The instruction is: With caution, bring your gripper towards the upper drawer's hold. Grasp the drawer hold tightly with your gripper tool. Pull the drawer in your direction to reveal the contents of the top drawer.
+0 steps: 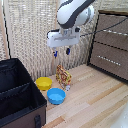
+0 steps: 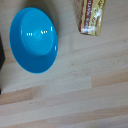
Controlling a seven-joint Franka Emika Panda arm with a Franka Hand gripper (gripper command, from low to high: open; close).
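Note:
In the exterior view the brown cabinet stands at the right. Its upper drawer (image 1: pixel 114 26) is shut, with the thin pale drawer hold (image 1: pixel 116 32) across it. My gripper (image 1: pixel 61 52) hangs under the white arm, well to the left of the cabinet and above the wooden floor. Its blue-tipped fingers (image 1: pixel 67 50) are apart and hold nothing. The gripper is far from the hold and not touching it. The wrist view looks straight down; neither the cabinet nor my fingers show there.
A lower drawer (image 1: pixel 107 59) with a similar bar sits beneath. Below the gripper are a snack bag (image 1: pixel 63 77) (image 2: pixel 91 15), a yellow bowl (image 1: pixel 43 83) and a blue bowl (image 1: pixel 56 95) (image 2: pixel 32 40). A black case (image 1: pixel 17 97) stands at the left.

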